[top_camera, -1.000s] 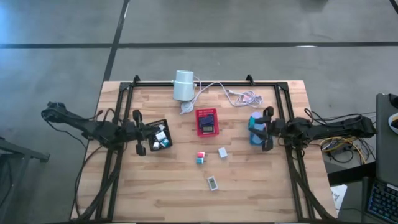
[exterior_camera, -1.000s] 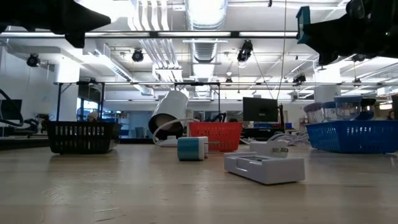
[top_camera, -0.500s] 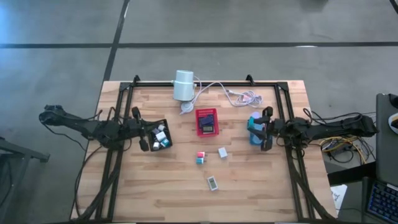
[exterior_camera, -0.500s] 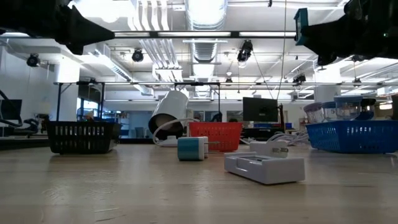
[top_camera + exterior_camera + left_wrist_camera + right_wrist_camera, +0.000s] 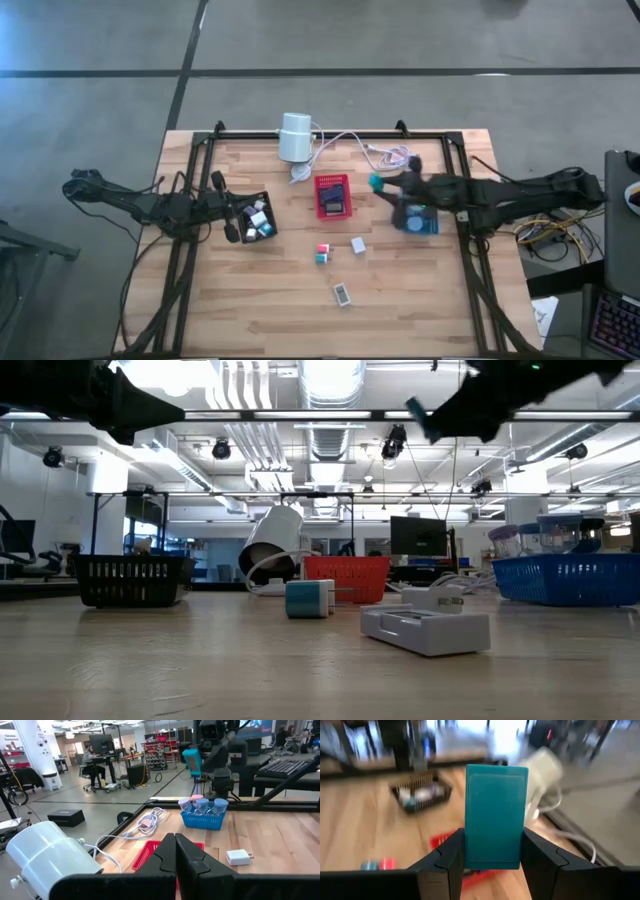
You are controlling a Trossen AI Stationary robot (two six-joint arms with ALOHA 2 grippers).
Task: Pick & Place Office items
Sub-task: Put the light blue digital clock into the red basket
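Bare wood along the table (image 5: 250, 320) front; white cylinder (image 5: 295, 138) and cable (image 5: 350, 140), seemingly loose, crowd the back edge

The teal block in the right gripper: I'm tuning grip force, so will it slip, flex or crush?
The teal block looks rigid with flat sides, so it probably won't flex or crush. The right gripper clamps only its lower part, so it might pivot. Its smooth, plastic-looking faces may be slightly slippery.
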